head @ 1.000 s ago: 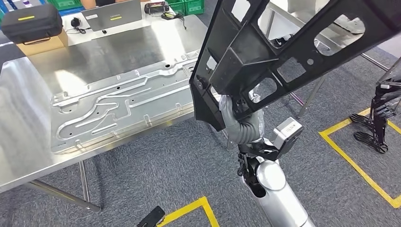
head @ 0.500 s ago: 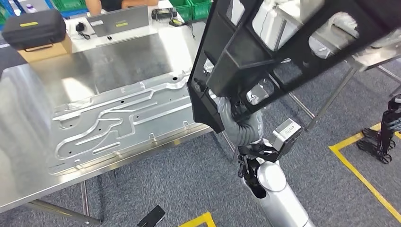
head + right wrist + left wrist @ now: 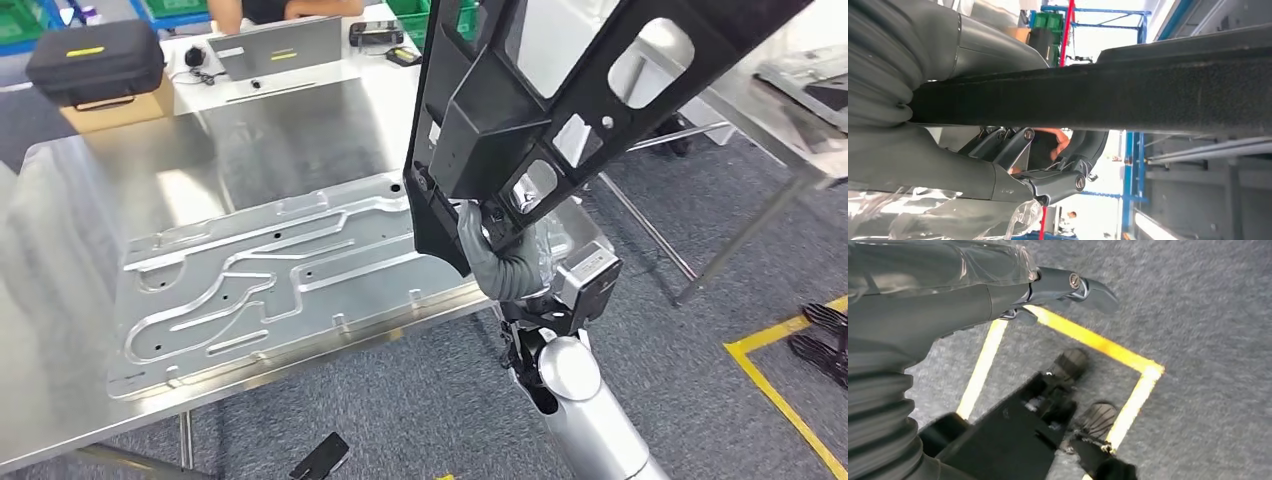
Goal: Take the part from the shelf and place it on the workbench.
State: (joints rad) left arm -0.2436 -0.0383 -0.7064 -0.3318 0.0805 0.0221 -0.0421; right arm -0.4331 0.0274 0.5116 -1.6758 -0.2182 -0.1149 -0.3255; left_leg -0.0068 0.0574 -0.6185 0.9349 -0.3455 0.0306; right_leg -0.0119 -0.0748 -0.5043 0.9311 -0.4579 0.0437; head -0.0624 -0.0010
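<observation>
Right hand [image 3: 488, 245] clamps the part [image 3: 560, 110] low down, near its bottom corner; in the wrist view, dark fingers [image 3: 1048, 150] curl under the black bar [image 3: 1098, 100], thumb on the other side. Firm wrap grip as far as I can judge.

Part = big black frame w/ cut-outs, carried in the air. Long axis runs up and away from the hand, slanting toward the robot's right, so most of the bulk sits above and beyond the grip. Lower corner hangs just over the near edge of the workbench [image 3: 60, 220].

Workbench lies to the left of and ahead of the hand. Stamped metal panel [image 3: 260, 270] lies flat on it, close beside the hand. Further off: laptop [image 3: 280, 45], black case [image 3: 95, 60] on a cardboard box.

Left hand [image 3: 998, 295] hangs over grey floor w/ yellow tape, fingers loosely extended, holding nothing, well apart from the part. Right is the working arm.

Likely next: swing the long end down and leftward to lay it flat; panel in the way is the risk.
</observation>
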